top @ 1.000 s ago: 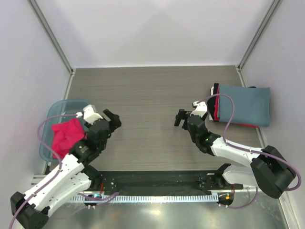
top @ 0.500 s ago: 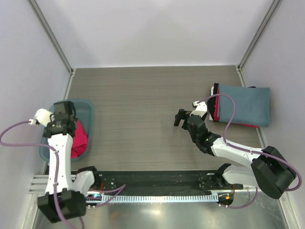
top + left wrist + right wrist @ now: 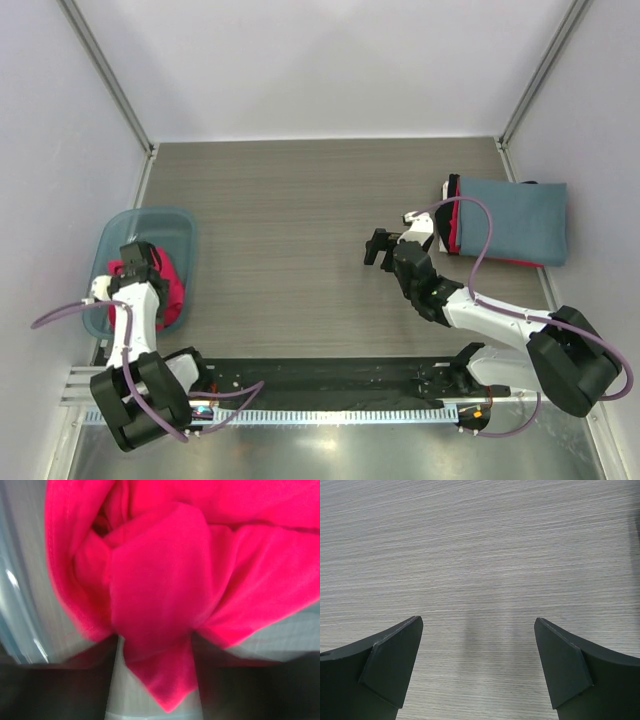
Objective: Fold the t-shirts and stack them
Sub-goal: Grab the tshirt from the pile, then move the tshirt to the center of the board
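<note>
A bright pink-red t-shirt (image 3: 171, 291) lies crumpled in the translucent blue bin (image 3: 150, 217) at the left. My left gripper (image 3: 140, 262) reaches down into the bin. In the left wrist view a bunch of the pink-red t-shirt (image 3: 160, 580) fills the gap between the dark fingers (image 3: 65, 680), not yet pinched in my closing left gripper (image 3: 155, 645). A folded slate blue-grey t-shirt (image 3: 515, 220) lies at the right on a red folded edge (image 3: 455, 232) and a black one (image 3: 448, 190). My right gripper (image 3: 377, 247) hovers open over bare table (image 3: 479, 665), left of that stack.
The bin's pale wall (image 3: 22, 605) shows beside the cloth. Grey walls with metal posts (image 3: 110, 80) close in the wood-grain table (image 3: 320, 200). A black rail (image 3: 320, 380) runs along the near edge between the arm bases.
My left arm has swung left from beside the bin to over it and dropped onto the pink-red t-shirt, its jaws narrowing. The right arm has not moved.
</note>
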### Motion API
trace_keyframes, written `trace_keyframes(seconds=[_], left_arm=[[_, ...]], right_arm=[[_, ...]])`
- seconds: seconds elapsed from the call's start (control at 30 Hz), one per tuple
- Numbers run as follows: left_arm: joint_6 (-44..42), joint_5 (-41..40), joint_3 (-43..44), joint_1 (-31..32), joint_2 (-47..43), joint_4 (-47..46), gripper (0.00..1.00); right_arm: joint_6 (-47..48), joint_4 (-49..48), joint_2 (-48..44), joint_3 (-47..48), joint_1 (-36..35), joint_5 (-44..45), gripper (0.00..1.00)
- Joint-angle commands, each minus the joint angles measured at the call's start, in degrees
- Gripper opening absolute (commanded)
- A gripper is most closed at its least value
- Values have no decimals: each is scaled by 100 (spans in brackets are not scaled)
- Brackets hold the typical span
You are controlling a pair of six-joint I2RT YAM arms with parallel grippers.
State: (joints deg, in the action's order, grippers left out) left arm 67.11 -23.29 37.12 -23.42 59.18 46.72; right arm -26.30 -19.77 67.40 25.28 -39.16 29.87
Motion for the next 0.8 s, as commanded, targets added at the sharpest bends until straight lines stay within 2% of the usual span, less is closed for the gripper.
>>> trace_keyframes(seconds=[0.0,0.03,0.07,0.17,0.2,0.27,0.3,0.37,0.5,0.53,0.6,0.63,0.73,0.77], left_arm=[[584,210,-127,-57,-161,-567,35],[575,272,-57,-57,-222,-489,15],[505,359,179,-57,-440,-427,0],[22,737,514,-40,-1073,-409,0],[13,660,767,-40,-1658,-305,0],[-5,353,1067,-40,-2223,-208,0],[-40,212,1495,-40,-2592,-103,0],[-277,-44,1989,-49,-2779,29,0],[-585,472,3194,-40,-2386,241,0],[-620,1057,3605,-49,-2141,241,0],[-559,1763,3863,-40,-1867,-56,0],[-394,2593,4020,-40,-1596,-275,0],[-181,3338,4538,-22,-1042,-787,0],[-181,3461,5141,65,-692,-831,0]], right_arm=[[-50,-414,-7,-5,-4,46,100],[-41,-422,2,-5,-13,-24,100],[-7,-422,19,12,-13,-16,99],[-15,-387,2,12,-13,28,99],[-24,-413,10,12,-13,-7,99],[2,-414,19,30,-13,-25,99],[-6,-388,19,30,-13,27,99],[-24,-422,37,12,-13,37,99],[3,-388,160,83,-13,-16,98],[11,-379,186,91,-13,10,98],[11,-378,186,109,-13,2,98],[29,-379,177,118,-13,-7,97],[38,-352,98,83,-4,72,97],[38,-370,81,65,-13,63,97]])
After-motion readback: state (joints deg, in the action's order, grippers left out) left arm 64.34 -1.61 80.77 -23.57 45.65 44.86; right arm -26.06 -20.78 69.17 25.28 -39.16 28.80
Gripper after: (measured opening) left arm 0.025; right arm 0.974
